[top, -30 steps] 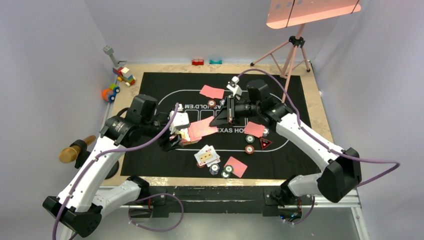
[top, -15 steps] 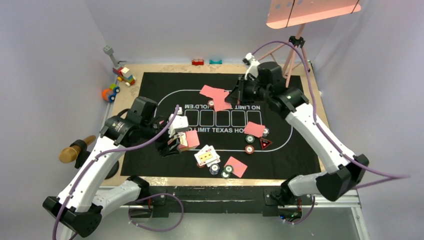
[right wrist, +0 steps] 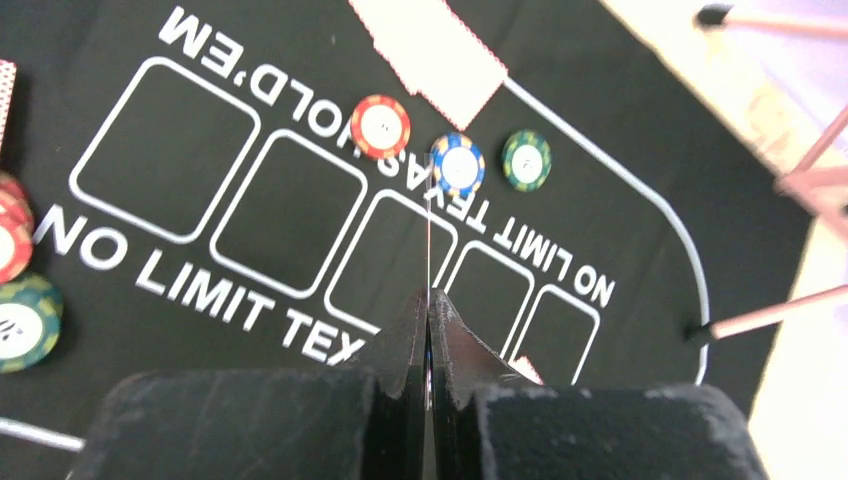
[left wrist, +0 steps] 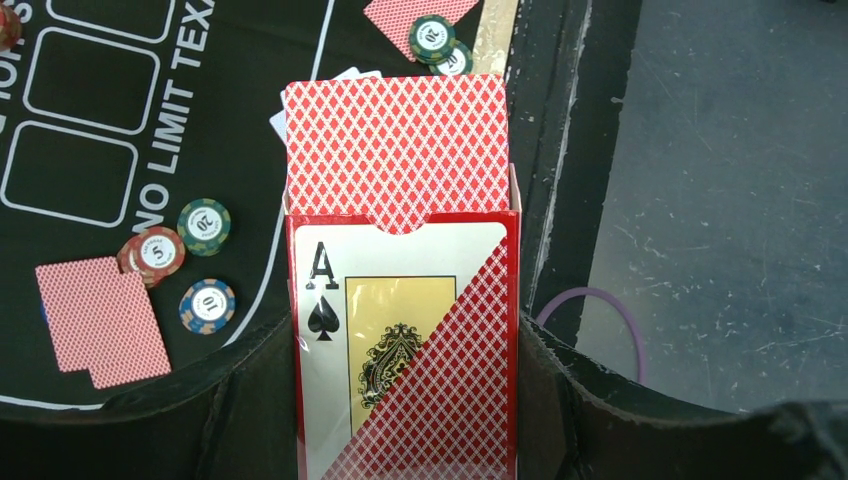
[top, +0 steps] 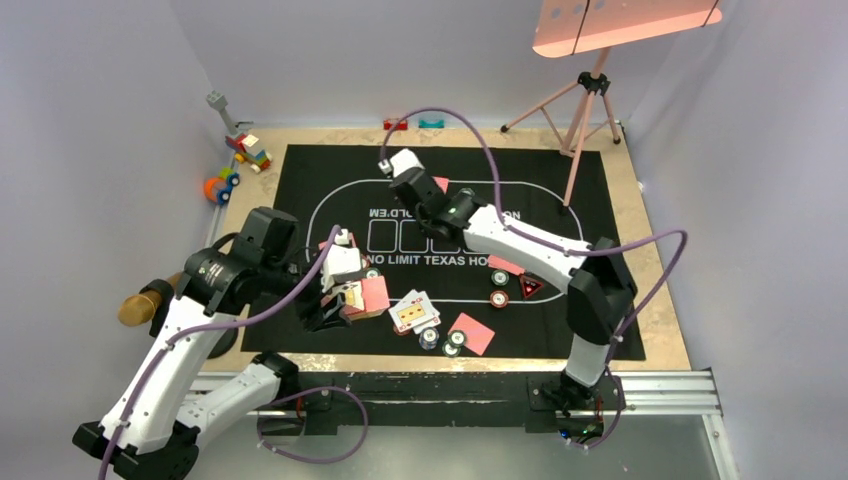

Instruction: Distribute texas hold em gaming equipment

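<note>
My left gripper (top: 345, 297) is shut on an open card box (left wrist: 405, 340) with an ace of spades on its front. A stack of red-backed cards (left wrist: 395, 150) sticks out of the box. My right gripper (top: 437, 222) hangs over the printed boxes in the middle of the mat, shut on one playing card (right wrist: 428, 240) seen edge-on. Ahead of it lie a red chip (right wrist: 380, 126), a blue chip (right wrist: 457, 164), a green chip (right wrist: 526, 159) and red-backed cards (right wrist: 430, 50). The triangle marker (top: 529, 287) lies at the right with chips (top: 499, 298).
Face-up cards (top: 413, 312), some chips (top: 455, 343) and a red-backed card (top: 472, 333) lie at the black mat's (top: 600, 330) near edge. Toy blocks (top: 250, 150) stand at the far left. A pink tripod (top: 585, 100) stands at the far right.
My right arm has swung from the far right of the mat leftward to its middle. My left gripper has drawn the card box a little nearer and to the left.
</note>
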You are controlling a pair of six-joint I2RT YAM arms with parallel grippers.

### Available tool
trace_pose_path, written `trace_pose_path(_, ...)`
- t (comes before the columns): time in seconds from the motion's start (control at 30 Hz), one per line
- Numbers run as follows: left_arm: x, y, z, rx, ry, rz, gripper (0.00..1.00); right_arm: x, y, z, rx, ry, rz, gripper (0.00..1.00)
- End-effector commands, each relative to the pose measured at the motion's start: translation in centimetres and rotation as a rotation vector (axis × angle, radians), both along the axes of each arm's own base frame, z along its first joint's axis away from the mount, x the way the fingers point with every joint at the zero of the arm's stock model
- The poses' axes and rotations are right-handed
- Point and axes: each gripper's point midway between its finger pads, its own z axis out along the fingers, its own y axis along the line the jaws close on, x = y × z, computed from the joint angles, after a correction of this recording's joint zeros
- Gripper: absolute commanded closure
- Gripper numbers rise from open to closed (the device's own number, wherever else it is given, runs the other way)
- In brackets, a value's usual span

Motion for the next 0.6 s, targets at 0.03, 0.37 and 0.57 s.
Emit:
trace_pose_path(0.03, -1.1, -0.8, 2.2, -0.083, -0.006, -0.053, 1.0, 3.1, 3.0, 3.0, -0.194, -0.291, -0.013, 1.0)
trace_pose_path(0.37, -1.5, -1.2, 3.3, -0.114, -0.003, -0.073, 1.0, 3.4, 8.4, -3.4, -0.33, -0.352, 0.057, 1.0)
trace_pose_path(0.57, -1.5, -1.4, 3.2, -0.126, 0.008, -0.072, 1.0, 3.8, 9.4, -5.9, -0.376, -0.378, 0.062, 1.0)
